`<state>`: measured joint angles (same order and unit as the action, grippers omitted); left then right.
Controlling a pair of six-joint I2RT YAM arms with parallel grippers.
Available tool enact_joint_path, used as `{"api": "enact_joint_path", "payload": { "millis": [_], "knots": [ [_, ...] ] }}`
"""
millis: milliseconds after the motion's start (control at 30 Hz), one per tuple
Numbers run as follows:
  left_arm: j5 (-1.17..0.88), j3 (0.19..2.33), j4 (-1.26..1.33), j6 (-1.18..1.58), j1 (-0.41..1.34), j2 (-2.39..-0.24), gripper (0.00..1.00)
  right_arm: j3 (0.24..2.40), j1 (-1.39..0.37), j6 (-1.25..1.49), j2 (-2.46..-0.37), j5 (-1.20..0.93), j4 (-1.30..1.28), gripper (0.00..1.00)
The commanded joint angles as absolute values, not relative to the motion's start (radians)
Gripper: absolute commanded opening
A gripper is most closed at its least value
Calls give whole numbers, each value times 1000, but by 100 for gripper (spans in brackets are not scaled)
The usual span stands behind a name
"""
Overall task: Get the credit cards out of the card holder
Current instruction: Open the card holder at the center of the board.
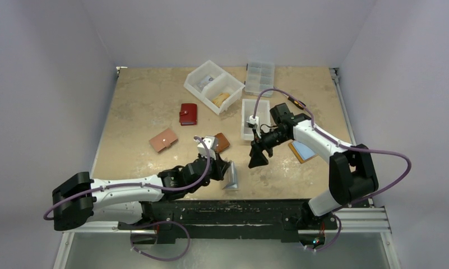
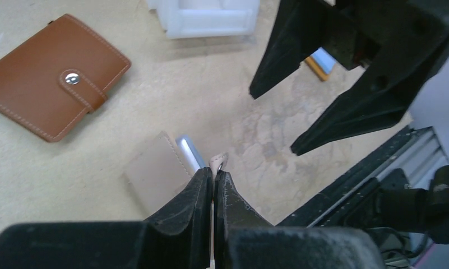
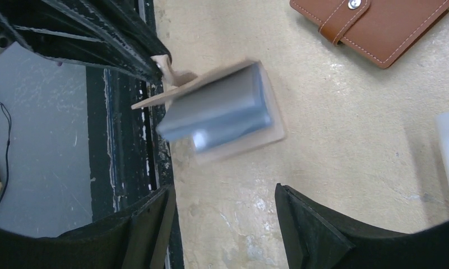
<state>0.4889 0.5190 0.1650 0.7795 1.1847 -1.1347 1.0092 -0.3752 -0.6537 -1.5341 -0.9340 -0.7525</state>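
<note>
A beige card holder point(image 1: 231, 178) point(image 3: 222, 109) lies open near the table's front edge, its flap raised. A grey stack of credit cards or sleeves point(image 3: 216, 115) shows inside it; which, I cannot tell. My left gripper point(image 2: 214, 175) point(image 1: 225, 168) is shut on the holder's snap tab point(image 2: 217, 162), holding the flap up. My right gripper point(image 3: 223, 190) point(image 1: 258, 159) hangs open just to the right of the holder, nothing between its fingers. A light blue card point(image 1: 303, 149) point(image 2: 323, 59) rests on a tan holder at the right.
A brown snap holder point(image 1: 221, 142) point(image 2: 54, 75) point(image 3: 373, 25) lies just behind. A salmon holder point(image 1: 163, 140) and a red one point(image 1: 188, 114) lie further left. White bins point(image 1: 213, 86), a clear organiser point(image 1: 259, 77) and a white tray point(image 1: 254, 119) stand at the back. The black front rail point(image 1: 239, 210) is close.
</note>
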Motion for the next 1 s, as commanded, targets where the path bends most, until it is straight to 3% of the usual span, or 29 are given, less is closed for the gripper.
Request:
{"api": "enact_joint_path", "payload": {
  "millis": [0, 167, 367, 667, 700, 833, 867, 967],
  "knots": [
    [437, 549, 330, 743, 1180, -1119, 0, 1032, -381, -683, -1489, -956, -765, 73],
    [466, 569, 258, 781, 1172, -1163, 0, 1024, -381, -655, -1474, -914, -737, 73],
    [544, 450, 136, 968, 1142, -1109, 0, 1023, -382, -661, -1470, -907, -744, 73],
    [734, 410, -512, 1475, 1129, -1020, 0, 1025, -381, -667, -1470, -903, -749, 73],
    [734, 422, -578, 1526, 1129, -1039, 7, 1023, -382, -667, -1470, -901, -749, 73],
    [707, 513, -721, 1574, 1129, -1127, 57, 1023, -382, -670, -1470, -898, -751, 73],
    [699, 544, -736, 1543, 1129, -1144, 65, 1023, -382, -670, -1470, -897, -752, 73],
    [718, 639, -806, 1464, 1132, -1153, 72, 1022, -382, -676, -1468, -895, -755, 73]
  ]
}}
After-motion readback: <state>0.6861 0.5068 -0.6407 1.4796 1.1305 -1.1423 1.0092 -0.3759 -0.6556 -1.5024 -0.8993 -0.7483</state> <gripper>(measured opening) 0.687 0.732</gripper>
